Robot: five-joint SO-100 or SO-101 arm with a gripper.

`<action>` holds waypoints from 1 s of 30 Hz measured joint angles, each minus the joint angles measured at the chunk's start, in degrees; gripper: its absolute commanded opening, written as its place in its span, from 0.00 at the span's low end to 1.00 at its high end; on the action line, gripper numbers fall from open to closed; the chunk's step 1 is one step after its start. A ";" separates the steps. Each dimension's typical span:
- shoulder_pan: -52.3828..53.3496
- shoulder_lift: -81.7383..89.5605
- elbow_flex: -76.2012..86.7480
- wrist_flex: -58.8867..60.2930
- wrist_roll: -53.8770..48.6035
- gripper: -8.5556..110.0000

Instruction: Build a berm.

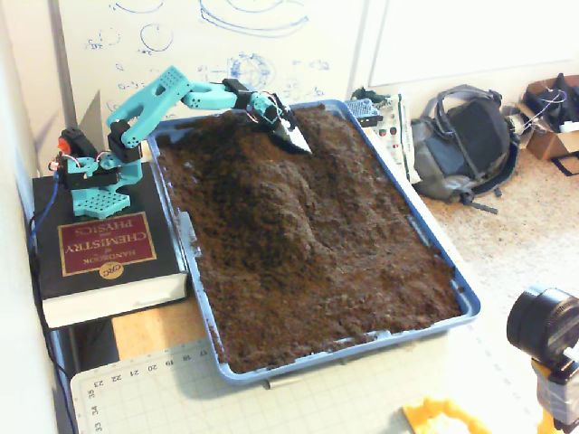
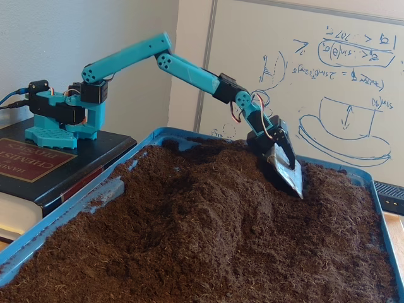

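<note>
I had the tool (image 2: 285,172) dug into soil at the tray's (image 1: 463,303) far end. Couldn't tell its jaw state. Next I'd drag soil onto the berm (image 1: 271,194).

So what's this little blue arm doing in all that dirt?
The arm, bolted on a thick book, is shaping soil in a blue tray. Its gripper carries a flat metal blade, dug into the soil at the tray's far end. A berm already runs down the middle, higher than the flatter soil around it.
</note>
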 measured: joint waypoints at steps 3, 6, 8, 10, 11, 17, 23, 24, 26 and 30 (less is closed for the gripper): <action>0.00 2.29 3.25 0.00 0.00 0.07; 0.00 4.39 6.06 0.00 0.00 0.07; 0.00 5.80 8.00 0.00 0.00 0.07; 0.00 7.38 10.02 0.00 0.00 0.07; 0.00 8.09 10.99 0.00 0.00 0.07; -0.09 13.36 17.84 0.00 0.00 0.07; -0.09 17.93 23.64 0.00 0.00 0.07; -0.09 18.37 24.26 0.00 0.00 0.07; -0.09 19.16 25.40 0.00 0.00 0.07; -0.09 20.30 26.98 0.00 0.00 0.07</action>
